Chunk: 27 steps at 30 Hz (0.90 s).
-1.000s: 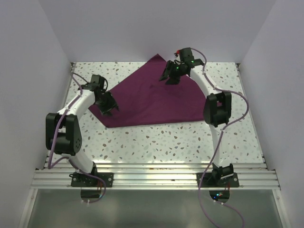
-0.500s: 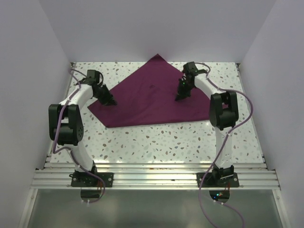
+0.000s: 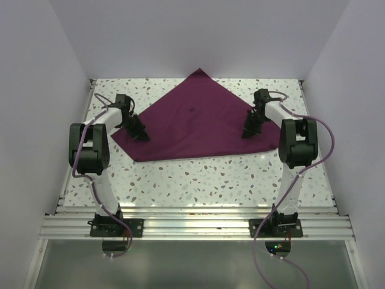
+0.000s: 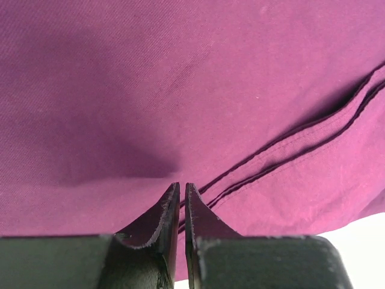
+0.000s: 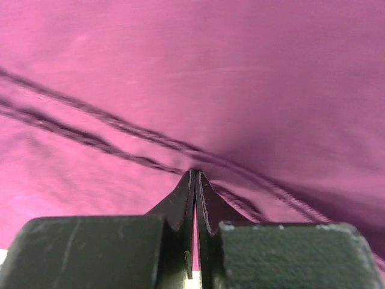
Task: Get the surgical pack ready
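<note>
Plum-purple cloth (image 3: 192,123) was spread on the speckled surface (image 3: 210,180); the right pincer (image 5: 196,174) was pinched onto its hem, the left pincer (image 4: 182,186) pressed together against it.

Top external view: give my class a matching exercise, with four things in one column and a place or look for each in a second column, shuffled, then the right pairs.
Things
1. left gripper
2. right gripper
3. purple cloth
4. table

Place or look
a. white with dark flecks
b. over the cloth's left end, fingers shut
c. spread flat, one corner toward the far wall
d. over the cloth's right end, fingers shut

Pairs: 1-b, 2-d, 3-c, 4-a
</note>
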Each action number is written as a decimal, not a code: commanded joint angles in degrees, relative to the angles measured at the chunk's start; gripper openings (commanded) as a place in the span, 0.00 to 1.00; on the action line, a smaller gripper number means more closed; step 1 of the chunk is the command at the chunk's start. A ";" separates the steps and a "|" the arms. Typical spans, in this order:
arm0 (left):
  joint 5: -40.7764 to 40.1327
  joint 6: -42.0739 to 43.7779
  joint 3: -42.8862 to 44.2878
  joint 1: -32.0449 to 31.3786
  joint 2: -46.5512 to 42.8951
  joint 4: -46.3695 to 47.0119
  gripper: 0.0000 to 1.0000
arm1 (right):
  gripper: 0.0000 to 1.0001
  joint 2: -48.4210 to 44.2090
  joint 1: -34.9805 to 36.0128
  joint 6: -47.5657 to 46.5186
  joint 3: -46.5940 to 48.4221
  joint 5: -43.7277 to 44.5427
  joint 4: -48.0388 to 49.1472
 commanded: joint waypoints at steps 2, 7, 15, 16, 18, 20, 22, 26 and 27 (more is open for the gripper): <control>-1.47 1.83 1.19 0.07 0.09 0.26 0.12 | 0.00 -4.64 -0.60 -1.33 -1.49 0.99 0.16; -2.97 2.80 1.19 0.07 -2.20 -0.27 0.12 | 0.00 -5.79 -1.56 1.04 1.75 -0.15 -0.89; -2.10 3.50 -0.83 0.07 -2.12 0.43 0.12 | 0.00 -5.96 -6.73 2.99 -2.88 -2.00 -0.72; -1.66 3.41 -1.18 0.07 -2.03 0.95 0.12 | 0.00 -6.40 -7.10 2.63 -3.68 -1.65 -0.72; -1.39 3.41 -1.18 0.07 -1.77 1.05 0.12 | 0.00 -7.72 -7.98 2.02 -6.14 -1.56 -0.28; -1.48 3.41 -0.92 0.07 -1.94 0.79 0.12 | 0.00 -8.51 -8.07 1.40 -7.73 -1.30 -0.36; -2.09 3.76 -0.22 0.07 -2.46 -0.18 0.12 | 0.00 -8.95 -8.07 1.31 -8.61 -1.82 -0.28; -3.50 4.46 1.19 0.07 -3.87 -1.85 0.13 | 0.00 -10.09 -8.07 0.87 -10.11 -1.73 -0.19; -3.59 4.55 1.28 0.07 -4.22 -2.12 0.13 | 0.00 -10.36 -8.07 0.70 -10.19 -1.82 -0.36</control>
